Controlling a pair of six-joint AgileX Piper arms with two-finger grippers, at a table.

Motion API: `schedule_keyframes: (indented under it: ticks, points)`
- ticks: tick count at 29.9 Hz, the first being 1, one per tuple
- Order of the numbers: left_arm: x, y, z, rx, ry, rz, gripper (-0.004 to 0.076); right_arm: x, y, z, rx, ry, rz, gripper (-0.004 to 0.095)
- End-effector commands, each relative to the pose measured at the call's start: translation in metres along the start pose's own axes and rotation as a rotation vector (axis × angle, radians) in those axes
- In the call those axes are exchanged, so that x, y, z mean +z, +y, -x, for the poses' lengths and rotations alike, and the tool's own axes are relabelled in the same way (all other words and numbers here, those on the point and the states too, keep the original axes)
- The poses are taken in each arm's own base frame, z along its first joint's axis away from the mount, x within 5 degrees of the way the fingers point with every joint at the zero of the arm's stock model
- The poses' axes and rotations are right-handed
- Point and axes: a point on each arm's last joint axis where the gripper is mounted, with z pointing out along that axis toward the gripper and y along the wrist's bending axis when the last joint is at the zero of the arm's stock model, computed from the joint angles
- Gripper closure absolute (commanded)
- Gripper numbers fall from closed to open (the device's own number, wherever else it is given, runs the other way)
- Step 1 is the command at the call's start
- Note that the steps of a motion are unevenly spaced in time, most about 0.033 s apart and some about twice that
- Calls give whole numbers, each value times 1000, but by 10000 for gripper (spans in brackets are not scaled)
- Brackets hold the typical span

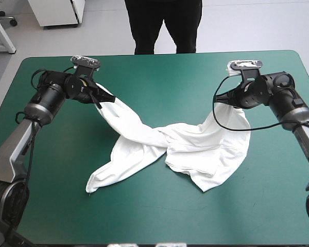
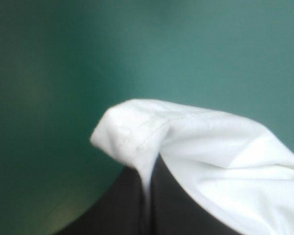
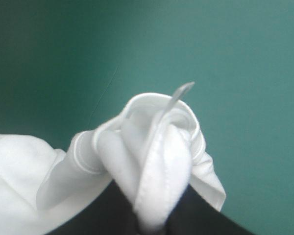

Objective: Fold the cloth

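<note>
The white T-shirt (image 1: 175, 146) hangs stretched between both arms, its middle sagging twisted onto the teal-green cover. My left gripper (image 1: 99, 101) is shut on one hemmed corner at the far left, lifted off the table. In the left wrist view the T-shirt (image 2: 196, 142) drapes over the black fingers (image 2: 171, 205), which meet under it. My right gripper (image 1: 220, 100) is shut on another corner at the far right. In the right wrist view a bunched, stitched edge of the T-shirt (image 3: 157, 152) bulges out over the closed fingers (image 3: 201, 215).
The table's teal-green cover (image 1: 159, 77) shows bare between the two grippers toward the far edge and along the near edge (image 1: 159, 216). A loose end of the T-shirt (image 1: 100, 180) trails toward the near left.
</note>
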Motion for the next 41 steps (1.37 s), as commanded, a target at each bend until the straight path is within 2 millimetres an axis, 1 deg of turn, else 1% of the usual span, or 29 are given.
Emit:
schedule_keyframes:
  ticks: [1,2,4,5,6,7,9,10,11,12,13,14,15,18,21,25,26,30,31,33,36,38,41]
  points:
    - [-5,2,11,6,-80,32,733,-4,-1,16,2,-129,11,924]
    - [-1,2,11,6,-69,31,732,1,-2,16,1,-122,9,920]
    - [10,2,9,-10,-47,36,725,12,-2,16,1,-103,8,864]
    - [14,3,8,-13,-34,44,703,17,-2,15,-1,-89,6,801]
    - [18,3,8,-11,-26,45,661,21,-2,14,-1,-72,5,718]
    - [19,3,7,-11,-22,45,601,23,-2,12,-1,-58,4,620]
    - [18,2,8,-21,-27,35,435,24,-2,10,1,-34,3,427]
    - [17,1,8,-33,-26,23,359,23,-2,10,1,-34,3,368]
    - [15,0,10,-29,-28,12,265,20,-2,11,1,-36,4,317]
    - [11,1,13,-25,-30,14,182,14,-2,13,-1,-42,3,296]
    - [7,1,14,-25,-26,16,129,7,-2,15,-1,-49,3,299]
    - [1,2,17,-25,-26,17,85,-3,-1,17,-1,-60,4,309]
    - [-9,2,20,-26,-36,18,64,-14,-1,19,-1,-72,6,326]
    - [-44,4,28,-24,-98,31,74,-47,-1,23,-8,-117,9,377]
    - [-86,8,29,-8,-142,72,96,-80,-1,19,-25,-157,12,399]
    - [-146,11,16,-2,-213,114,134,-122,-2,3,-23,-151,16,399]
    - [-159,11,12,-3,-231,119,143,-129,-2,-1,-22,-144,18,399]
    - [-226,10,-9,-16,-371,130,170,-162,-1,-16,-18,-167,35,399]
    - [-239,10,-15,-18,-396,134,176,-169,-2,-19,-18,-179,36,399]
    - [-257,9,-27,-22,-404,139,188,-179,-2,-24,-19,-190,37,399]
    - [-263,8,-42,-27,-357,136,205,-186,-2,-29,-19,-185,36,399]
    - [-258,7,-47,-27,-317,130,210,-186,-3,-30,-20,-174,36,399]
    - [-240,4,-56,-26,-214,105,210,-185,-3,-31,-20,-155,34,399]
